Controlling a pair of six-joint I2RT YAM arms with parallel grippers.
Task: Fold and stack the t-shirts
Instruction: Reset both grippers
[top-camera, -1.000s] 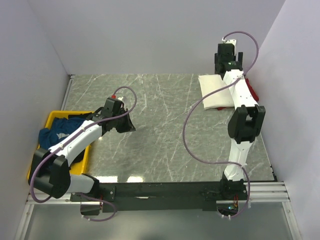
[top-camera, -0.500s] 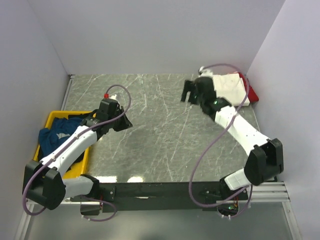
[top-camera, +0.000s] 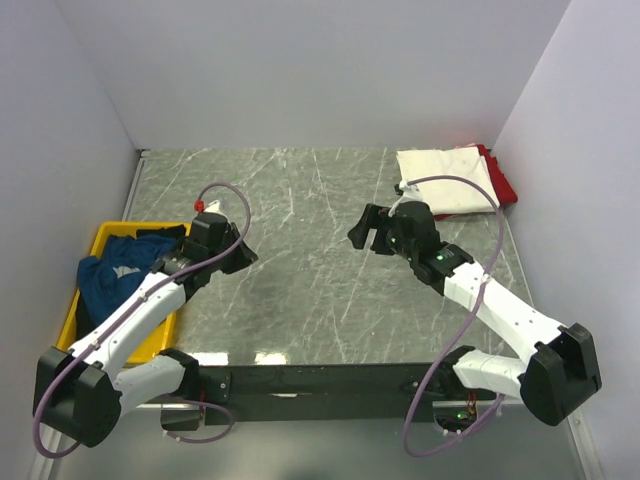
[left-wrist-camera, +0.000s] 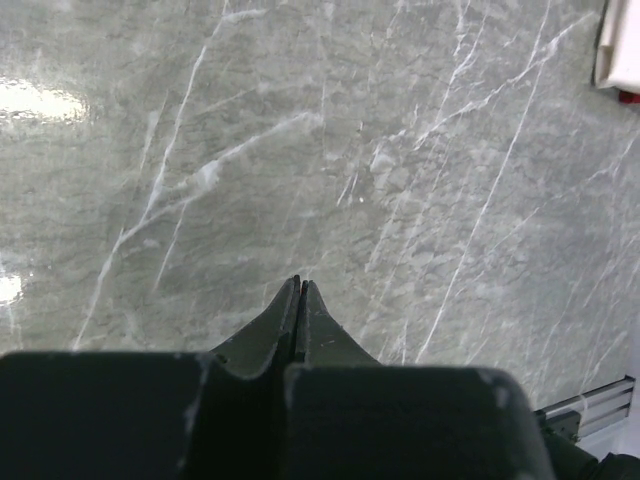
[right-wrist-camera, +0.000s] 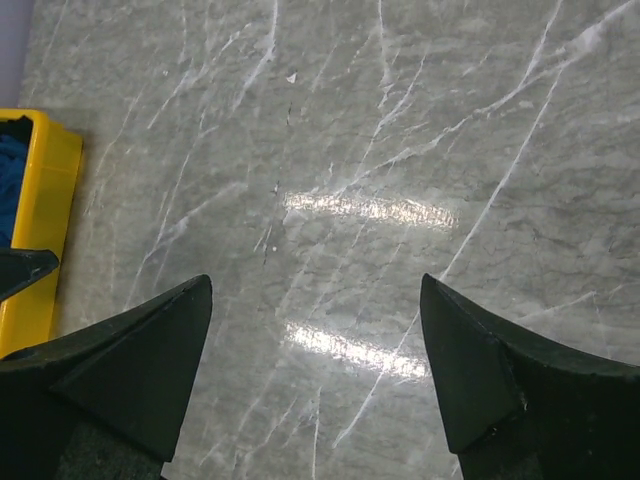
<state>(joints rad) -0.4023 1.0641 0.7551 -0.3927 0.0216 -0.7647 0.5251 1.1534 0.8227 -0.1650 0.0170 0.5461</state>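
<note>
Your left hand (left-wrist-camera: 299, 290) has its fingers together; your right hand (right-wrist-camera: 315, 288) has them apart. Both are above the worktop (top-camera: 310, 290). The cream-white t-shirt (top-camera: 445, 180) lies folded on the red t-shirt (top-camera: 505, 187) in the far right corner. The dark blue t-shirt (top-camera: 110, 275) is in the yellow tray (top-camera: 100, 232) at the left edge.

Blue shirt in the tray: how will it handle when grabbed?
Likely floppy: the blue shirt lies crumpled in loose folds, so it should sag from one pinch. It looks like thin cloth, so probably light, not fragile. It seems to overhang one wall of the yellow tray, so it may drag on the rim.
</note>
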